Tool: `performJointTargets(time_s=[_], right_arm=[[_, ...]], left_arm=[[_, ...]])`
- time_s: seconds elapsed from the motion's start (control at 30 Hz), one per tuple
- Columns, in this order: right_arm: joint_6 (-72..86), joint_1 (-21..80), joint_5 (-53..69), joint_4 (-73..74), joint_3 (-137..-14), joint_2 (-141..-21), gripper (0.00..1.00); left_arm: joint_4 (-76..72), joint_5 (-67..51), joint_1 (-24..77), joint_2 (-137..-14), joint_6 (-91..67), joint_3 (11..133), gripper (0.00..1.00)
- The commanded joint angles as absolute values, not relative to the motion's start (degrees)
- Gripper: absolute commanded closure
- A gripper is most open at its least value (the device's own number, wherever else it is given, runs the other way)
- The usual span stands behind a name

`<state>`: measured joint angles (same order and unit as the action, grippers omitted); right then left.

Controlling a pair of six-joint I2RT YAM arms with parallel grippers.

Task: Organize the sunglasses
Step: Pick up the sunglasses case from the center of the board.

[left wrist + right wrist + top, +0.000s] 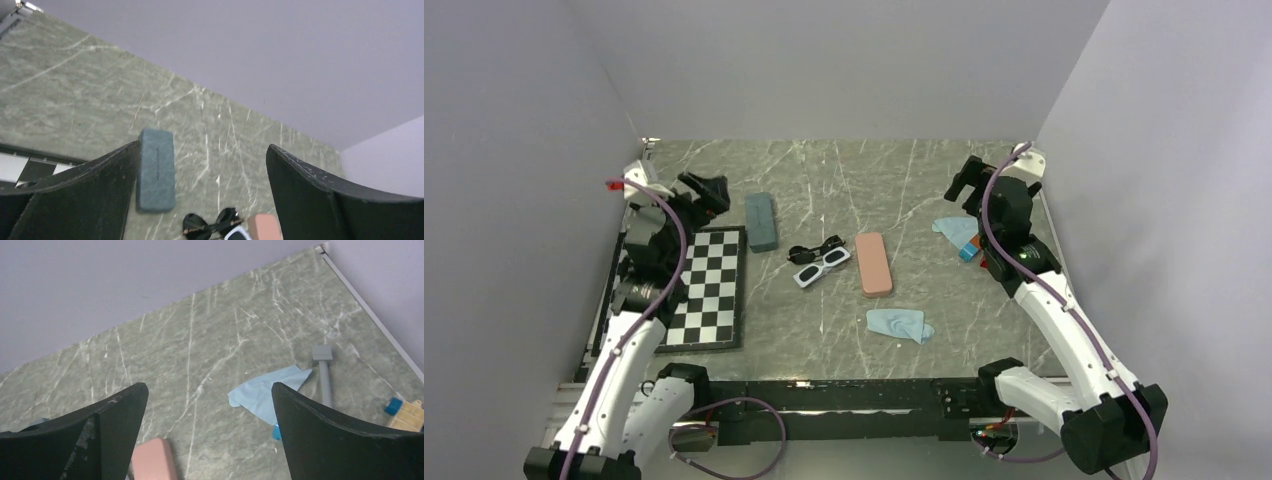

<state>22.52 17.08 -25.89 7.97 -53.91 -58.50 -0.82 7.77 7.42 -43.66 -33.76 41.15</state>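
**Status.** The left gripper [202, 149] is raised above the table [844, 170] with its jaws fully apart and nothing between them. The right gripper [210, 386] is in the same condition: jaws spread wide, empty, clear of the surface.

**Location of task items.** The black-framed sunglasses [210, 223] lie below and just ahead of the left gripper, closer to its right finger than its left. The white-framed sunglasses [821, 267] lie immediately beside them on the side nearer the arm bases; whether the two pairs touch cannot be resolved. The slate-blue case [156, 170] sits just inside the left gripper's left finger line. The pink case [154, 459] lies below the right gripper, near its left finger. Neither pair of sunglasses shows in the right wrist view. One light blue cloth [267, 392] lies ahead of the right gripper, towards its right finger.

**Step in hand.** By appearance, no item has been picked up; the step is the initial approach.

**Next move, requirements.** The left gripper is the better placed. It should descend over one frame only, aligning the jaws across the bridge or a lens rim. The neighbouring pair leaves little clearance, so a narrow, centred closure is advisable.
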Motion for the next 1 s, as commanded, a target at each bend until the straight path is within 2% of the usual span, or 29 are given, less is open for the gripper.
performJointTargets(time_s=[0.0,0.1,0.23,0.37,0.57,0.77,0.97], right_arm=[[25.1,17.1,-27.0,14.0,-55.3,-55.9,0.00],[25.7,17.0,-19.6,11.5,-52.5,-55.3,0.00],[24.8,17.1,-13.0,1.1,-46.4,-57.6,0.00],[22.0,17.1,-8.7,-3.1,-45.5,-63.2,0.00],[20.5,18.7,-3.2,6.3,-55.1,-77.9,0.00],[13.7,27.1,-11.2,10.7,-61.3,-88.4,0.00],[15.7,35.6,-13.3,15.1,-64.5,-95.2,0.00]], left_arm=[[-5.9,9.6,7.2,-48.9,-35.6,52.3,0.01],[-2.1,7.9,7.2,-54.5,-33.1,59.0,0.01],[9.3,7.8,7.3,-58.6,-33.8,63.7,0.01],[7.6,4.2,7.3,-55.6,-36.2,54.9,0.01],[19.4,4.5,7.9,-52.0,-40.7,52.0,0.01],[24.2,7.4,9.3,-46.3,-39.9,49.0,0.01],[25.3,8.3,9.4,-42.6,-38.6,46.6,0.01]])
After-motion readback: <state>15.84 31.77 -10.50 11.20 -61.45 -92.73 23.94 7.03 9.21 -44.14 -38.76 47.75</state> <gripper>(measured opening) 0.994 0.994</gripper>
